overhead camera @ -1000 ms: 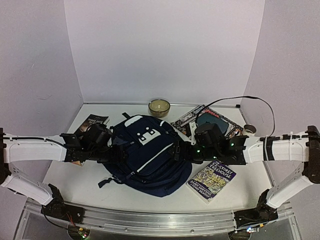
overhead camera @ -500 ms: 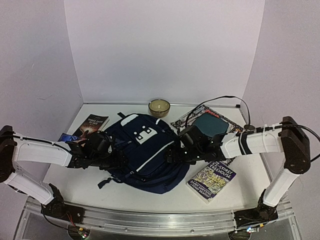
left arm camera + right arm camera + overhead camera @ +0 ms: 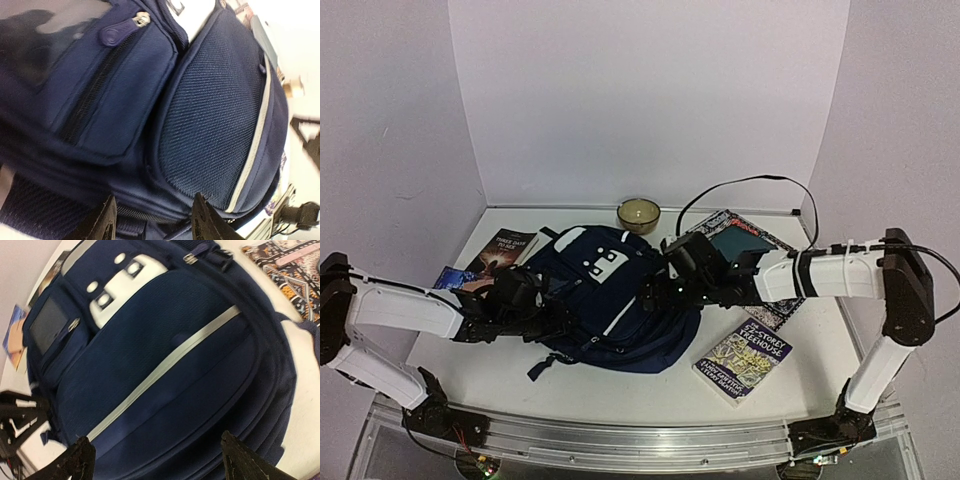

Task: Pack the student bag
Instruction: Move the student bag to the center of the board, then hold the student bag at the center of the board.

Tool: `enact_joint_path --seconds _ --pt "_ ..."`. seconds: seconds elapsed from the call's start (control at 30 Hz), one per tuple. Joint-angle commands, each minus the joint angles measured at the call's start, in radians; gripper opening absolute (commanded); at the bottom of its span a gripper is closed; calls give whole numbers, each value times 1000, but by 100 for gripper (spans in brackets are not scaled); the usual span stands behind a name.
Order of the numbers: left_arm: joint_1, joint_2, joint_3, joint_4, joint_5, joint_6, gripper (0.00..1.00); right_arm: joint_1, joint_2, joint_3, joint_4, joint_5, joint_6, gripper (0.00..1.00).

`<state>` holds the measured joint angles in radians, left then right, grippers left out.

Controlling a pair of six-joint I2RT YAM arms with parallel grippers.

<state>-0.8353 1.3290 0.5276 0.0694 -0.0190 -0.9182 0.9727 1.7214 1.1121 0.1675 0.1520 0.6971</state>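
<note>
student bag (image 3: 610, 300), navy, flat on bench (image 3: 495, 378) between both arms: right tool (image 3: 157, 460) spread wide over its front, left tool (image 3: 152, 221) straddling its side seam, grip unclear; probably best to steady the fabric before opening the zip.

bowl (image 3: 638, 213), treehouse book (image 3: 745, 358), dark paperback (image 3: 505, 247)

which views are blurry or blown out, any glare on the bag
Top external: evenly lit, fairly sharp, student bag reads clearly. Left wrist: bag mostly sharp, pale sheen on its upper-left panel, table at right blown out white. Right wrist: soft smear across the whole bag.
</note>
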Motion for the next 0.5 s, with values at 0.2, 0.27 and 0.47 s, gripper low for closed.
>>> enact_joint_path --seconds 0.2,0.27,0.47 --pt "-2 -175 -102 -20 -151 -124 55 192 31 134 -95 52 54 85" --pt "-2 -140 -81 -12 -152 -112 56 210 87 178 -98 42 58 84" --pt "1 -17 -41 46 -176 -104 57 248 196 275 -98 32 51 81"
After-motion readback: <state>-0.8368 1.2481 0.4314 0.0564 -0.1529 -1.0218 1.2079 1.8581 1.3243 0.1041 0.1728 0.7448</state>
